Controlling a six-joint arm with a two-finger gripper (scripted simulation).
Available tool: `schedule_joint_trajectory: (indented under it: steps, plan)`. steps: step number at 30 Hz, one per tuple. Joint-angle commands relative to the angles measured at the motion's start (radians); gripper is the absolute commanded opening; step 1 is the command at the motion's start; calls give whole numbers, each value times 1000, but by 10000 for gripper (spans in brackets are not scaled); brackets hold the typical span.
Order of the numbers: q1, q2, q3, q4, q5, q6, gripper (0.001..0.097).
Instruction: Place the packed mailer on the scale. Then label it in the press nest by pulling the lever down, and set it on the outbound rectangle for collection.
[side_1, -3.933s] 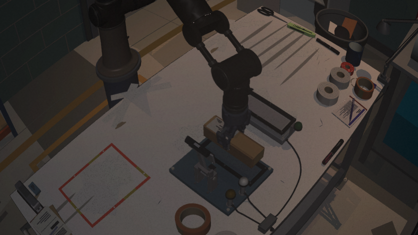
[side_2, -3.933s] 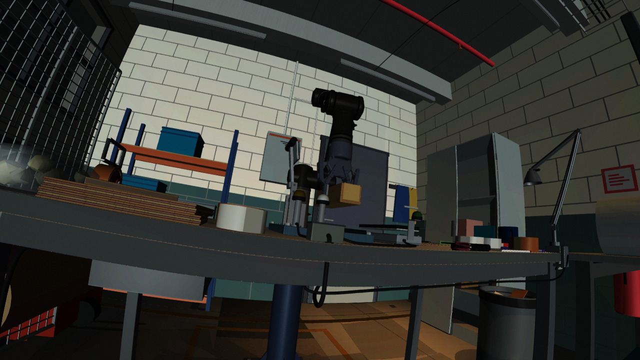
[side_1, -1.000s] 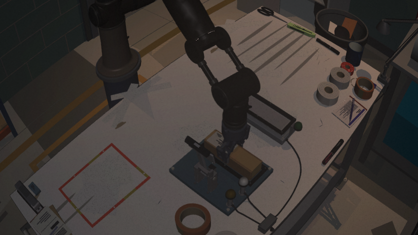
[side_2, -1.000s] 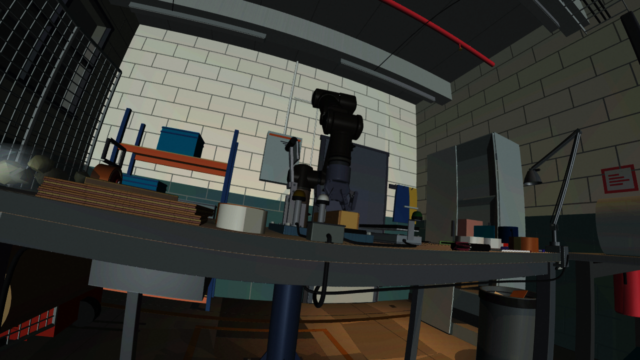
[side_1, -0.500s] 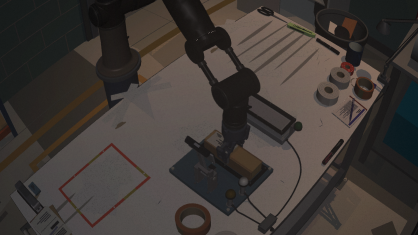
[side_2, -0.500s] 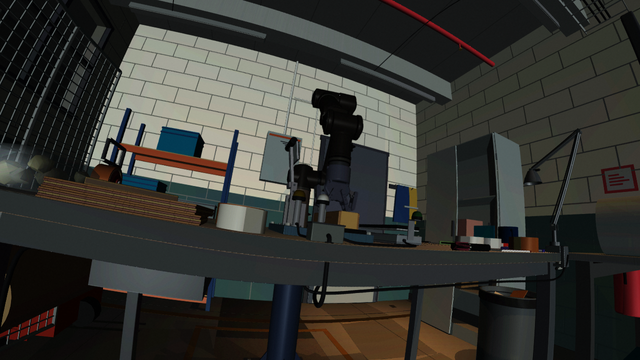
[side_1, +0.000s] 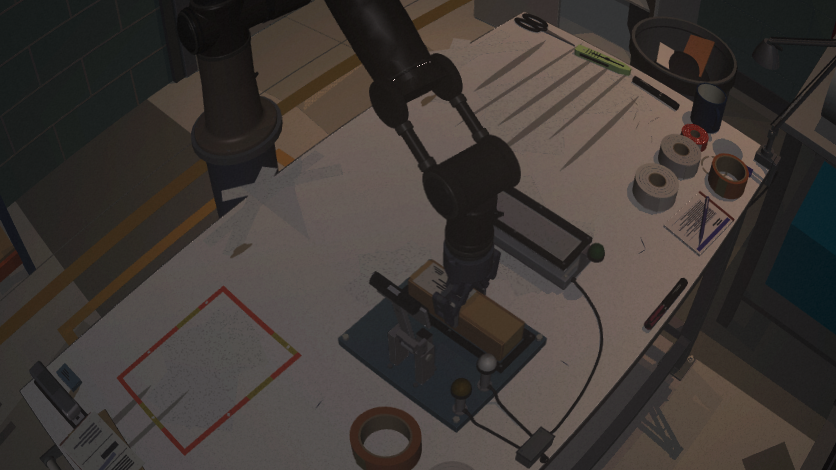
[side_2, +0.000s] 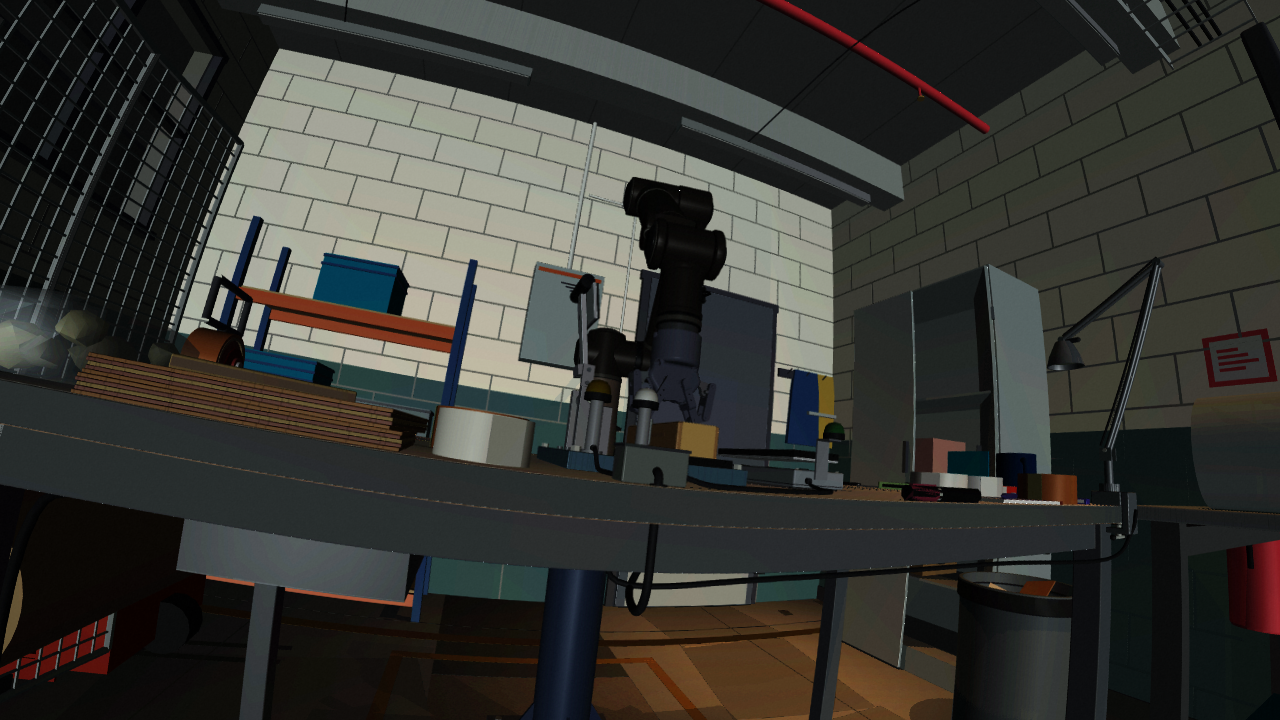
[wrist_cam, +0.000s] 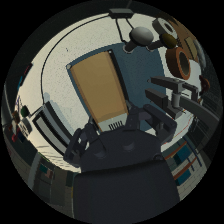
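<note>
The packed mailer (side_1: 467, 310), a tan cardboard box with a white label at one end, lies in the black-framed nest on the blue press base (side_1: 441, 353). My gripper (side_1: 453, 295) comes straight down over the label end and is closed on the mailer (wrist_cam: 100, 88), its fingers on the two long sides. The press lever (side_1: 389, 286) with its black handle stands raised beside the nest (side_2: 584, 340). The scale (side_1: 541, 234), a flat grey platform, lies empty just behind the press. The red-edged outbound rectangle (side_1: 209, 368) is marked on the table to the left.
The press column and lever stand close beside my fingers (wrist_cam: 173, 98). Two knobbed posts, white (side_1: 487, 363) and amber (side_1: 461, 387), rise at the base's near corner, with a cable to a small box (side_1: 535, 447). An orange tape roll (side_1: 386, 438) lies at the table's front edge.
</note>
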Motion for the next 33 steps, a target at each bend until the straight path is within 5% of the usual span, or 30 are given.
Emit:
schedule_joint_trajectory:
  steps: [1, 28, 33]
  plan:
    - [0, -2, -2, 0, 0, 0, 250]
    - [0, -2, -2, 0, 0, 0, 790]
    - [0, -2, -2, 0, 0, 0, 800]
